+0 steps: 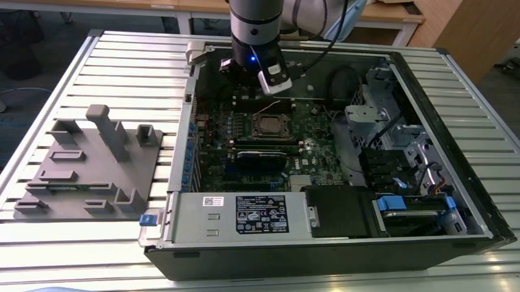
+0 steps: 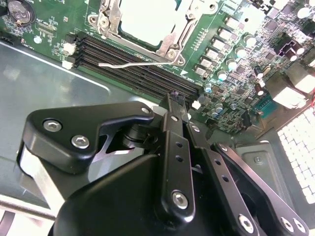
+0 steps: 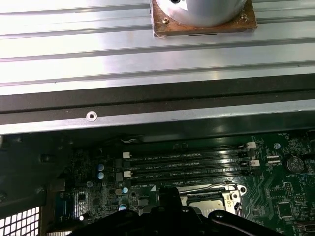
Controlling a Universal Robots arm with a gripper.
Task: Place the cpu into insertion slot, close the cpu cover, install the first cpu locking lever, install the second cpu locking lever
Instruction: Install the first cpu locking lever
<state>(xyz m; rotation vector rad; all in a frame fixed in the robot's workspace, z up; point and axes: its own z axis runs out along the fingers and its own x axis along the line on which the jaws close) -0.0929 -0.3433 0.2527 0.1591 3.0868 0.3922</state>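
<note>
The cpu [image 2: 146, 17] is a pale silver square lying in the insertion slot [image 1: 272, 125] on the green board. The cpu cover [image 2: 173, 49], a silvery frame, lies flat around the chip. One thin wire locking lever [image 2: 130, 64] sticks out loose over the black memory slots [image 2: 133, 66], unhooked. My gripper [image 2: 174, 98] hovers just beyond those memory slots, beside the socket, its black fingers [image 2: 172, 128] shut together with nothing between them. In the first wrist view the socket [image 3: 209, 196] shows just past the fingers' dark tip [image 3: 167, 196].
The open computer case [image 1: 325, 243] lies on a slatted metal table [image 1: 122, 67], its wall [image 3: 147, 101] close behind the gripper. A grey fixture block [image 1: 89, 164] stands at the exterior view's left. Cables and drive cages [image 1: 398, 152] fill the case's right side.
</note>
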